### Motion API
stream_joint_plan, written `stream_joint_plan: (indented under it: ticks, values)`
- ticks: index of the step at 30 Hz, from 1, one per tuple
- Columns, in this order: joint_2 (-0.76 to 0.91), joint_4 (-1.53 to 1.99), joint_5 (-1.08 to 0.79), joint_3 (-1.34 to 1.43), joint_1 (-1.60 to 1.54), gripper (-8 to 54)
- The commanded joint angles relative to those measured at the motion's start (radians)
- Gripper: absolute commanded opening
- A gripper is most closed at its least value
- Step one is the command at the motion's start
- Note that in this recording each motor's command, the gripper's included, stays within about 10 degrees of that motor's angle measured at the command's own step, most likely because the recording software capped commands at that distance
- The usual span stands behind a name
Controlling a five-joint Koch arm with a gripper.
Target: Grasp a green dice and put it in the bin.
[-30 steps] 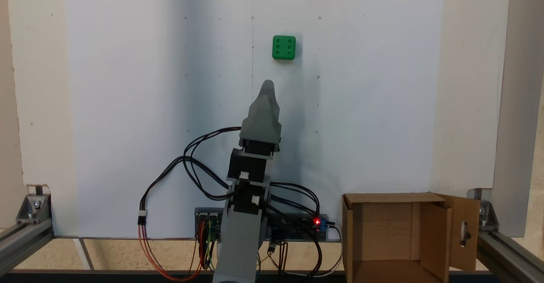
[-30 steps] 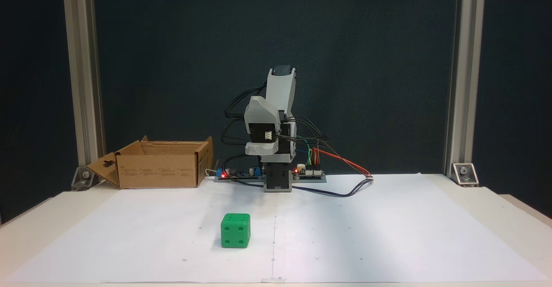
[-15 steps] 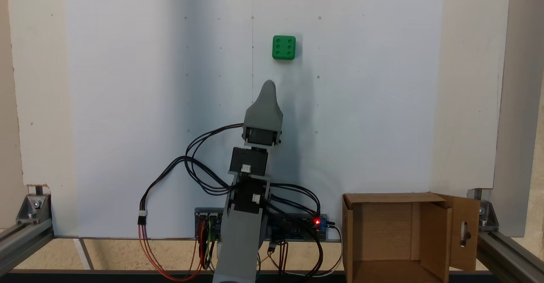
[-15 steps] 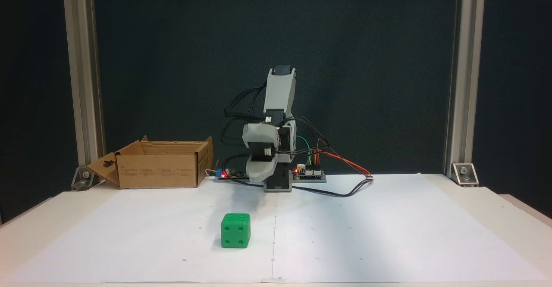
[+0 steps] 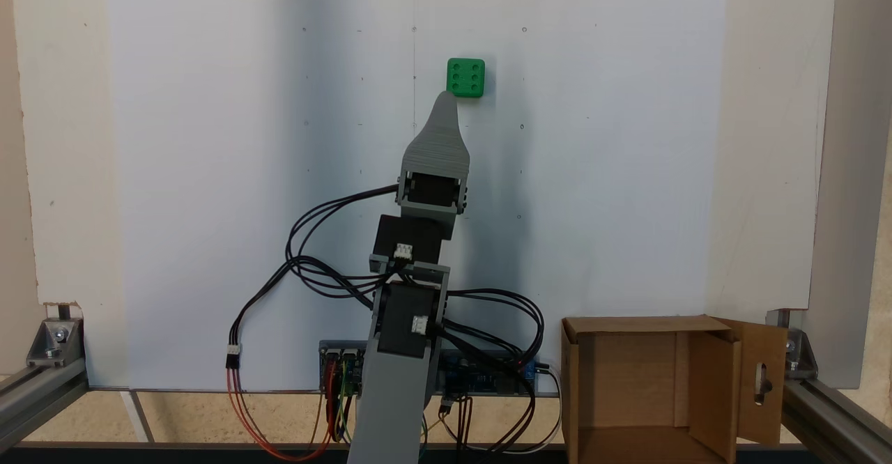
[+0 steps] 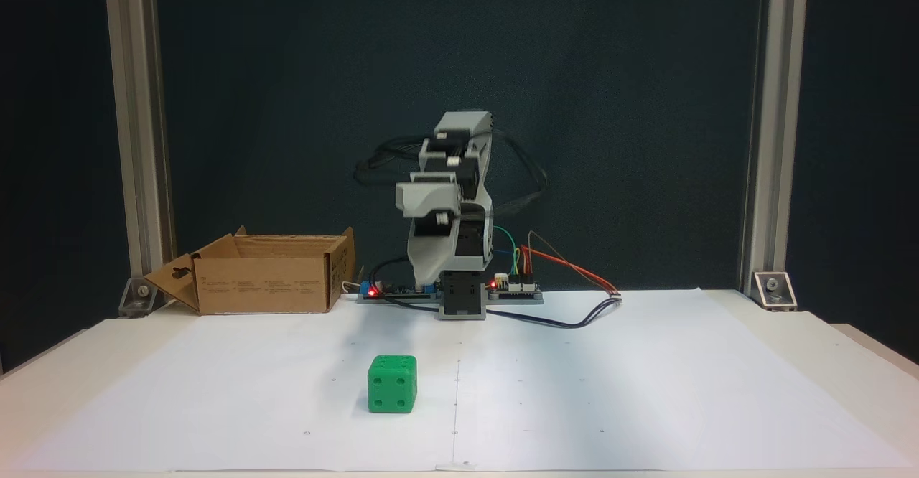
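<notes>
The gripper (image 5: pixel 444 99) reaches out over the white paper (image 5: pixel 209 171), its grey tip pointing at the green dice (image 5: pixel 466 77) and holding nothing. Only one tapered tip shows, so I cannot tell whether the jaws are parted. The dice sits alone on the paper, six pips up, far from the bin (image 5: pixel 655 387), whose lower edge is cut off.

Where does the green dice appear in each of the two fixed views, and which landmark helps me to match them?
Fixed view from above: the green dice lies upper centre on the white paper, six pips up, just beyond the gripper.
Fixed view from the front: the green dice sits lower centre, left of the paper's seam.
Shared landmark: the bin beside the arm's base.
</notes>
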Motion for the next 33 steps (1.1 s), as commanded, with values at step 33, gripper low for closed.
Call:
stream_joint_plan:
  ticks: [33]
  values:
    - [-0.733,1.361,0.015,-1.285,0.035,43.9]
